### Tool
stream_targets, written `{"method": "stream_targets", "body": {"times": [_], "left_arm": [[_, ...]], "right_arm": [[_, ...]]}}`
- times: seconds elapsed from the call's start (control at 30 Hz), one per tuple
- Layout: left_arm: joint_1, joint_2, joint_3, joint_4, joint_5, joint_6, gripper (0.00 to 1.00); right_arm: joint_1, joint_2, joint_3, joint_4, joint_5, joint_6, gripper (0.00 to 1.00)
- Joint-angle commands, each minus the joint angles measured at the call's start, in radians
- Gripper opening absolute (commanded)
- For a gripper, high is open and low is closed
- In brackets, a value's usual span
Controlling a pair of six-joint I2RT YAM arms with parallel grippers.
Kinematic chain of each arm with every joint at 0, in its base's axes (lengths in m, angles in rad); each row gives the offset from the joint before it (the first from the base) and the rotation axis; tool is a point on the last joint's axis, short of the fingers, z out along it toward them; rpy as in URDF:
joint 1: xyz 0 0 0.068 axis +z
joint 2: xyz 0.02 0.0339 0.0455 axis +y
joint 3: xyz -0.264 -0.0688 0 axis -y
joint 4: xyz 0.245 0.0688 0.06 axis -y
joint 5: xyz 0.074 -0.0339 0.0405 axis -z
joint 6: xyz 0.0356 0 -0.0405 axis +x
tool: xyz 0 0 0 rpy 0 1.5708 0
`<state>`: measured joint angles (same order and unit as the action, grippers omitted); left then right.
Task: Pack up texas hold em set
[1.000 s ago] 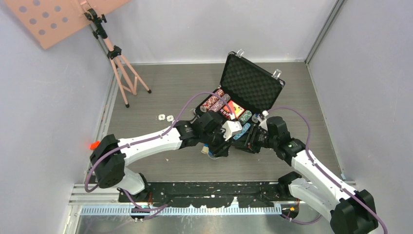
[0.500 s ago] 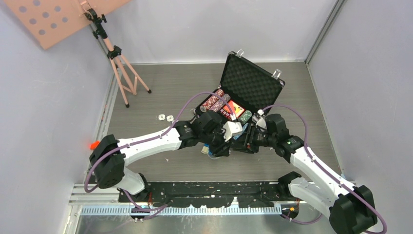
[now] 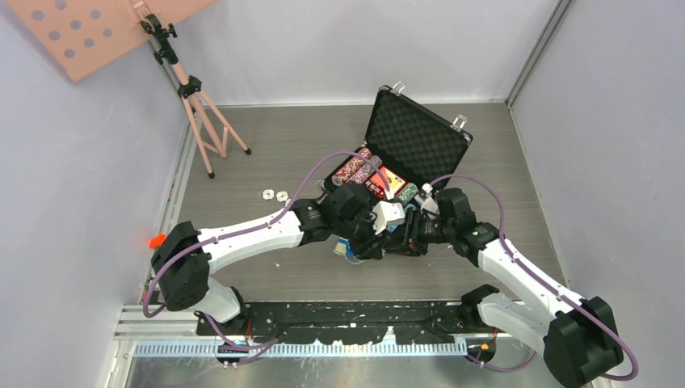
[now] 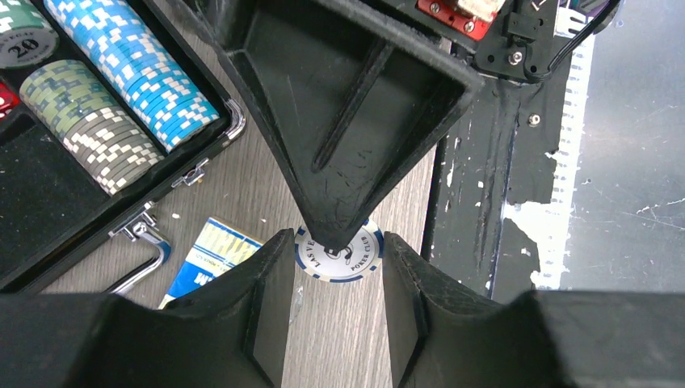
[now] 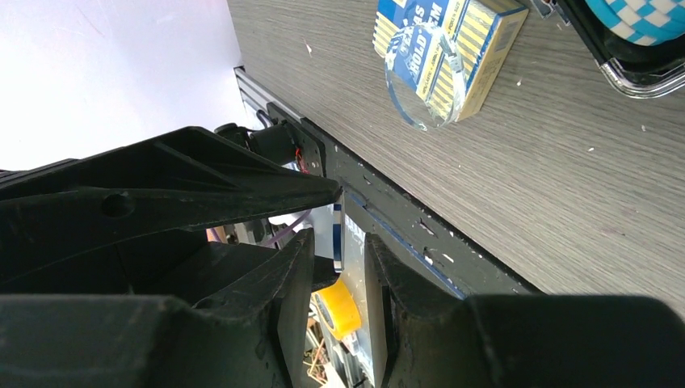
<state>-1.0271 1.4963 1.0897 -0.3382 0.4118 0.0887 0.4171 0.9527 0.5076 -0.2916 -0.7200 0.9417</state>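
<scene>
The black briefcase [image 3: 416,137] stands open with its foam lid up. Rows of blue chips [image 4: 133,73] and grey-green chips [image 4: 89,125] lie in its tray. My left gripper [image 4: 335,242] points down in front of the case and grips a white and blue poker chip [image 4: 343,265] by its edges, well above the table. My right gripper [image 5: 335,242] is open, with one finger above the chip [image 5: 339,230] and one below it, leaving a small gap. A blue card deck [image 4: 206,255] lies on the table by the case handle.
A clear plastic ring [image 5: 420,81] lies on the blue deck [image 5: 448,48]. Two small white pieces [image 3: 275,195] lie on the table to the left. The pink tripod [image 3: 202,113] stands at the back left. The table's near edge and black rail [image 4: 485,202] are close by.
My right gripper has moved only slightly beside the left gripper, and its fingers now sit around the chip. The left arm has barely moved.
</scene>
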Motion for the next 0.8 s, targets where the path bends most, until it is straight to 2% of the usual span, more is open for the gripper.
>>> {"method": "stream_targets", "body": {"times": [0.0,0.13,0.17,0.2,0.23,0.27,0.33,0.37,0.43,0.5,0.53,0.77], "left_arm": [[-0.002,0.005,0.048,0.050,0.034,0.016,0.22],[-0.002,0.014,0.056,0.051,0.035,0.026,0.22],[-0.001,0.016,0.059,0.051,0.035,0.025,0.23],[-0.002,0.017,0.059,0.052,0.030,0.023,0.31],[-0.002,0.018,0.058,0.055,0.016,0.014,0.48],[-0.002,0.014,0.056,0.059,-0.012,0.001,0.60],[-0.002,-0.001,0.045,0.072,-0.087,-0.030,0.90],[-0.001,-0.013,0.034,0.085,-0.127,-0.050,0.96],[0.003,-0.046,0.008,0.107,-0.180,-0.078,0.99],[0.015,-0.081,-0.018,0.127,-0.210,-0.123,1.00],[0.024,-0.099,-0.032,0.136,-0.219,-0.142,1.00],[0.072,-0.235,-0.152,0.181,-0.319,-0.234,1.00]], "right_arm": [[0.002,0.006,0.024,0.028,-0.040,-0.022,0.34],[0.003,0.012,0.028,0.014,-0.048,-0.035,0.24],[0.003,0.012,0.028,0.011,-0.047,-0.039,0.17],[0.003,0.012,0.032,0.005,-0.043,-0.043,0.12],[0.003,0.014,0.036,-0.001,-0.038,-0.057,0.04],[0.003,0.015,0.052,-0.032,-0.019,-0.068,0.02],[0.002,0.019,0.102,-0.119,0.059,-0.127,0.01],[0.002,0.028,0.124,-0.199,0.099,-0.185,0.01],[0.002,0.053,0.203,-0.328,0.331,-0.255,0.01],[0.002,0.084,0.289,-0.414,0.491,-0.303,0.01],[0.002,0.097,0.332,-0.425,0.523,-0.321,0.01],[0.002,0.051,0.334,-0.260,0.798,-0.600,0.00]]}}
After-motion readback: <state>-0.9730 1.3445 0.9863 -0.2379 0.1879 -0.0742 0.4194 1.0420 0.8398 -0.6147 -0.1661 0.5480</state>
